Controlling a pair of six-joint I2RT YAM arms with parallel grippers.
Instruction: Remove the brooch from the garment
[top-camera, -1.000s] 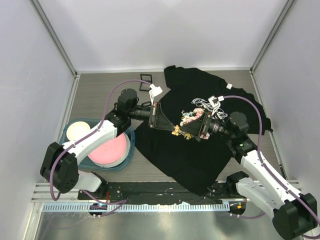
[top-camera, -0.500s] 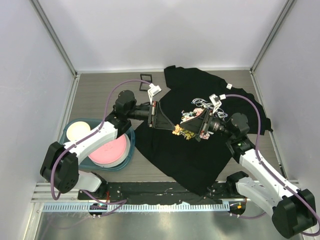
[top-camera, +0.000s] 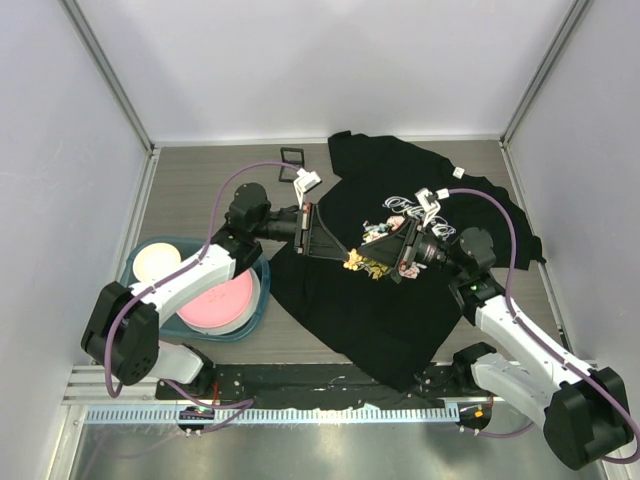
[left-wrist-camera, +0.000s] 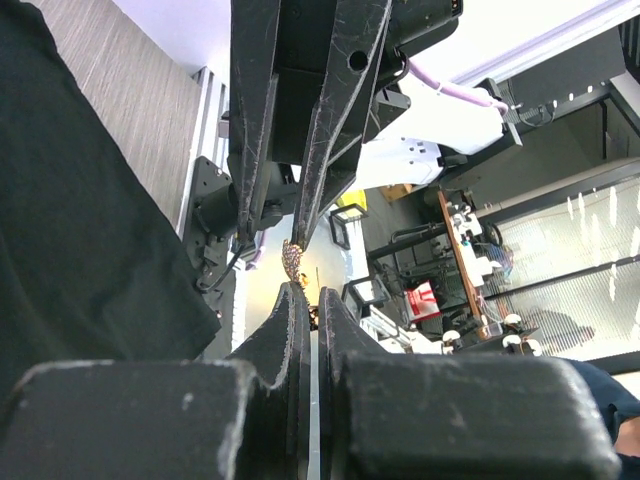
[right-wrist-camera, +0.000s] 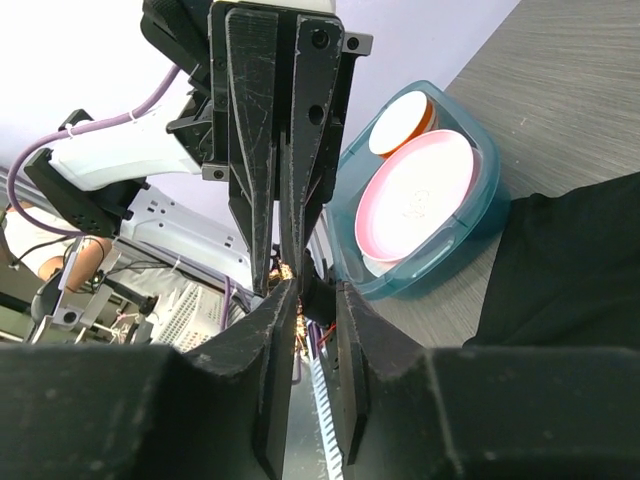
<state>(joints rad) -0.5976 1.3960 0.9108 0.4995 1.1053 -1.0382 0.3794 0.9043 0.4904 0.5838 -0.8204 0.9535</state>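
Observation:
The black garment (top-camera: 400, 310) lies on the table with its rose print (top-camera: 385, 232) near both grippers. The gold brooch (top-camera: 352, 261) sits between the two gripper tips. My left gripper (top-camera: 343, 254) comes from the left, its jaws nearly closed on the brooch (left-wrist-camera: 292, 262) at their tips (left-wrist-camera: 308, 292). My right gripper (top-camera: 372, 262) comes from the right and meets it tip to tip. In the right wrist view its jaws (right-wrist-camera: 312, 292) are closing at the left gripper's black fingertips, with a gold glint beside them. The garment also shows in both wrist views (left-wrist-camera: 70, 220) (right-wrist-camera: 580, 260).
A teal bin (top-camera: 140, 262) holding a pink plate (top-camera: 215, 300) and a cream bowl (top-camera: 157, 260) stands left of the shirt, also seen in the right wrist view (right-wrist-camera: 440, 250). One small black frame lies at the back. Walls close in both sides.
Both grippers stay tip to tip on the brooch and have risen slightly. The brooch has risen a little with them.

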